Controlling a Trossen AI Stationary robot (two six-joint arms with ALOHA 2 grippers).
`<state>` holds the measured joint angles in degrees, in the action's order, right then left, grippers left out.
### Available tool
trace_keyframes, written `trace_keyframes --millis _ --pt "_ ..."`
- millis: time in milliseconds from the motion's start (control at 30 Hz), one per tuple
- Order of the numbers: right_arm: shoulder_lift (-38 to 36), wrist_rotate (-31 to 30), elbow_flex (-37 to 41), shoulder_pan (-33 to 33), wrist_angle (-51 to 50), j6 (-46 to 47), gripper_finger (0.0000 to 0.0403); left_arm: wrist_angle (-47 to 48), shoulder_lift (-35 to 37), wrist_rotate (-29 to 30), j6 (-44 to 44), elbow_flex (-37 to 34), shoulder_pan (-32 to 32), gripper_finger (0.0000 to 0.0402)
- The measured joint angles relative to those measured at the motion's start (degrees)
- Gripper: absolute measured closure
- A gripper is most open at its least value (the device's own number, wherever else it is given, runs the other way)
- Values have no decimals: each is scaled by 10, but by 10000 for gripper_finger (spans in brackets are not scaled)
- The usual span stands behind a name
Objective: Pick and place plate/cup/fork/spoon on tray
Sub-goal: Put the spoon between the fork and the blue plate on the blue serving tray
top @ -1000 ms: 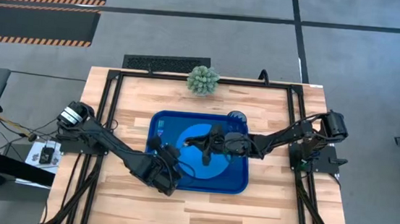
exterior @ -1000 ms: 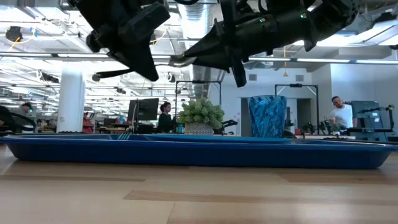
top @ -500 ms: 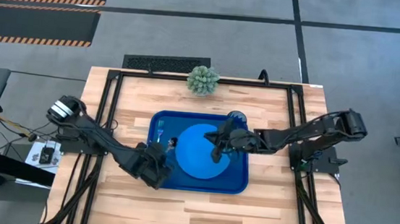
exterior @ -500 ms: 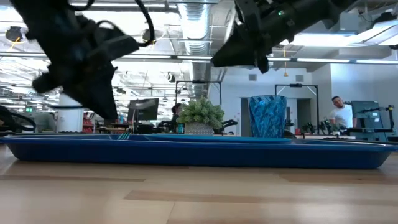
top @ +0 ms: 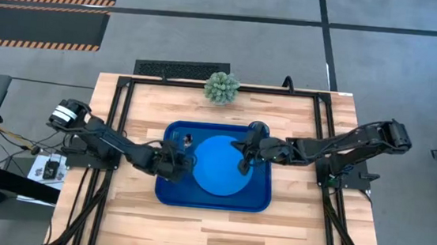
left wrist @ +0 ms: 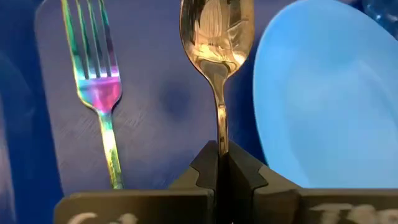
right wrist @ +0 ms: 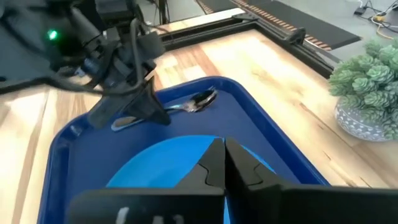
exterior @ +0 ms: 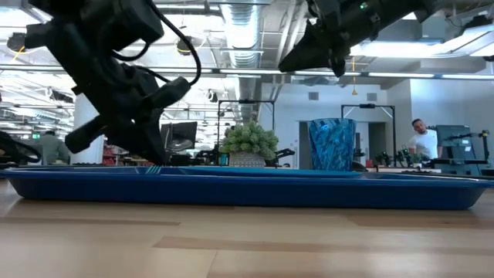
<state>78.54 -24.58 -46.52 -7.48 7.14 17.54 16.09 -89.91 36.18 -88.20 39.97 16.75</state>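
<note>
Here, left gripper (left wrist: 222, 163) pinches spoon (left wrist: 217, 37).

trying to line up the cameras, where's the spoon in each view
High view: the small dark-metal spoon is over the dark-blue rectangular tray's far-left corner, held in the left gripper.
Low view: not visible; the tray rim hides it.
Left wrist view: centre, the spoon's handle is pinched between the shut fingers.
Right wrist view: spoon bowl beyond the left gripper.
Shared landmark: the round bright-blue plate, beside the spoon.
</note>
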Motion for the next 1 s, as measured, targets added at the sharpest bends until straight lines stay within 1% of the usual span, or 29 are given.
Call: trace_keyframes --millis 100,233,333,500,700,1000 --pt "0 0 0 -4 -5 -1 392 -4 -1 -10 -13 3 -13 401" --pt "0 0 0 -8 -6 -6 399 3 -1 -4 -41 6 -14 401" --pt "0 0 0 -8 -5 -7 397 9 -1 -19 -56 7 -14 401" --pt "0 0 0 -8 -2 -9 396 32 -2 -26 -75 7 -14 401" --pt "0 0 0 -8 13 -13 397 33 -2 3 -73 7 -15 400" --pt "0 0 0 -8 16 -16 398 7 -2 16 -67 7 -11 397"
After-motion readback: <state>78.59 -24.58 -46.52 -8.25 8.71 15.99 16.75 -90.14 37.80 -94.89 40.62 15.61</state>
